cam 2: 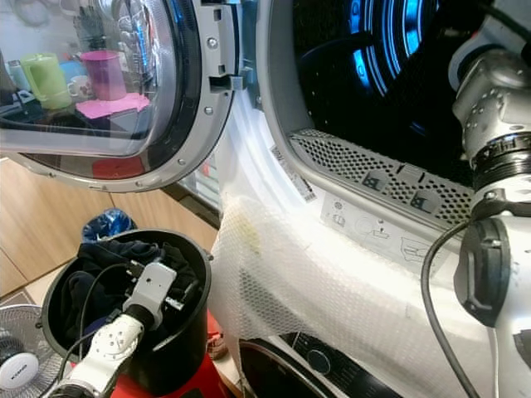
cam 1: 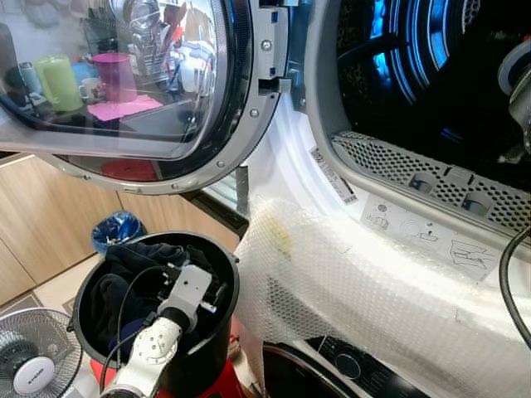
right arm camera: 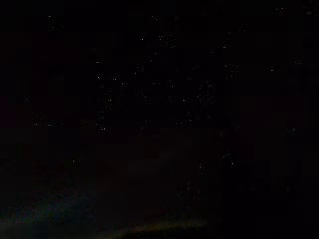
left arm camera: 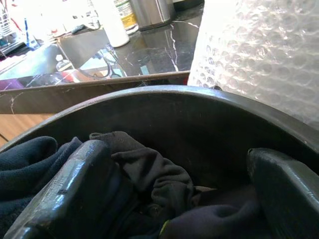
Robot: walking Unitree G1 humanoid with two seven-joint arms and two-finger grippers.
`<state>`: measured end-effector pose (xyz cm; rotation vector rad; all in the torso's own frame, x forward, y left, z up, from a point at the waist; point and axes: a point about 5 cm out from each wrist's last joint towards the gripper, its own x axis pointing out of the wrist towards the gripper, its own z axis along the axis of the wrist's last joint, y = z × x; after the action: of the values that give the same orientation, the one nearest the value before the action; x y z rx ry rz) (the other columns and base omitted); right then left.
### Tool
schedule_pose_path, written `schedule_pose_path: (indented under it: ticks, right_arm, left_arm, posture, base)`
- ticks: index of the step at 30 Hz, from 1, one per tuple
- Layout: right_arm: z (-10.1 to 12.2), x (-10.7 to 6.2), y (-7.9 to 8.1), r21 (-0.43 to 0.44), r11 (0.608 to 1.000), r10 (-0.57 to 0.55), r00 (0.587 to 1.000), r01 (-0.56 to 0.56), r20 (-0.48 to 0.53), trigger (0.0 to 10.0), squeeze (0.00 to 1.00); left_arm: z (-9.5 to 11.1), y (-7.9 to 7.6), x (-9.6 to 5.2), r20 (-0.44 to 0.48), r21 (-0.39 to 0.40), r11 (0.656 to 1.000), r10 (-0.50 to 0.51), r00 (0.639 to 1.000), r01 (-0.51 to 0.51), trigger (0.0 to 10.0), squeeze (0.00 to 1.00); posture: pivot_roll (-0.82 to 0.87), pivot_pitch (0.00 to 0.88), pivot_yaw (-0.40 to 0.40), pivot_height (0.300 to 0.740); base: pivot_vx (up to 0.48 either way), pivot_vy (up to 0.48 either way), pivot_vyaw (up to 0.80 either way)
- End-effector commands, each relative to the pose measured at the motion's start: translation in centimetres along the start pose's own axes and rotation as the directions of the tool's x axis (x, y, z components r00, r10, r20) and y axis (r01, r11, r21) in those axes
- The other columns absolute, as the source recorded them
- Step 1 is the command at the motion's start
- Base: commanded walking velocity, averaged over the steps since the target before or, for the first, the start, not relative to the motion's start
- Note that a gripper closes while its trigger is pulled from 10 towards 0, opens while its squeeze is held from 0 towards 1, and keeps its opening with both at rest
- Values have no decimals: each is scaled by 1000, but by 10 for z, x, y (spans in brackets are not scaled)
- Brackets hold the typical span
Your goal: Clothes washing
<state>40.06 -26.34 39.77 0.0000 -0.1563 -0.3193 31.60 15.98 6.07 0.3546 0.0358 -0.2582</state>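
Your left gripper (left arm camera: 174, 199) reaches into the round black plastic bucket (cam 1: 222, 274), fingers spread wide around dark crumpled clothes (left arm camera: 154, 174) (no writing is readable).

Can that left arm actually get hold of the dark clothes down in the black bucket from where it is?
Probably yes. The left gripper is already down inside the black bucket, jaws open on either side of the dark clothes, with fabric between them. The bucket wall behind leaves little room to push further.
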Motion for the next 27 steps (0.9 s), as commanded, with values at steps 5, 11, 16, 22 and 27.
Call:
schedule_pose_path:
  ticks: [5,11,16,22,27]
  right_arm:
    - [14,-1,-22,-124,987,-91,994,99,65,10000,1000]
    - [14,-3,-41,-121,978,-159,985,167,73,10000,1000]
    - [15,-3,-44,-47,989,-139,988,142,64,10000,1000]
    - [5,-1,-28,28,998,-52,998,51,29,10000,1000]
    - [-20,1,-12,-99,992,76,995,-82,-64,10000,1000]
  left_arm:
    - [-3,0,-3,-11,32,999,-26,1000,26,10000,0]
    - [-2,1,-3,-7,37,999,-29,1000,30,10000,0]
    - [-4,4,-5,-15,46,998,-40,999,40,10000,0]
    - [-4,2,-4,-22,48,997,-60,998,61,10000,0]
    - [-4,0,-4,-26,47,996,-79,997,80,10000,0]
  posture:
    - [109,0,-45,740]
    - [114,0,-40,740]
    - [99,0,-23,740]
    - [89,0,-13,740]
    - [76,0,-9,740]
  base:
    - [0,0,0]
    - [0,0,0]
    - [0,0,0]
    - [0,0,0]
    - [0,0,0]
